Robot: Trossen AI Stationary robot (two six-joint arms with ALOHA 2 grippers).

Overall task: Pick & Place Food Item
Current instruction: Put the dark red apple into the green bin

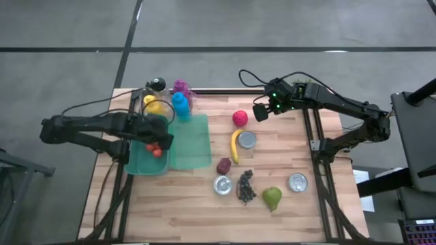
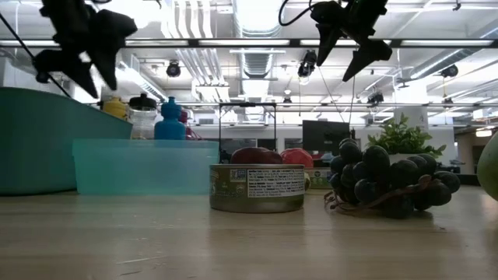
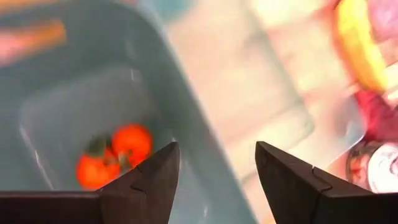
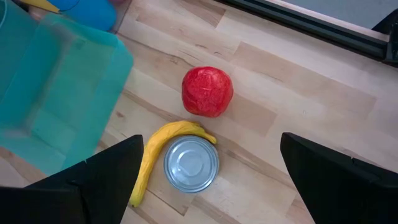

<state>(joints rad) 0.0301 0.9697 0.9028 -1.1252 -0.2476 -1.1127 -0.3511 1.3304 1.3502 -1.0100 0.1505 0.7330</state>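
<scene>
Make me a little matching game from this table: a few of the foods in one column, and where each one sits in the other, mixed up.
Things:
1. tomatoes
2. banana
3. pear
4. grapes

Places:
A. between a tin can and the pear
B. inside the green bin
C. near the table's front edge, right of the grapes
D. curved beside a tin can, below the red fruit

Pairs: 1-B, 2-D, 3-C, 4-A
</scene>
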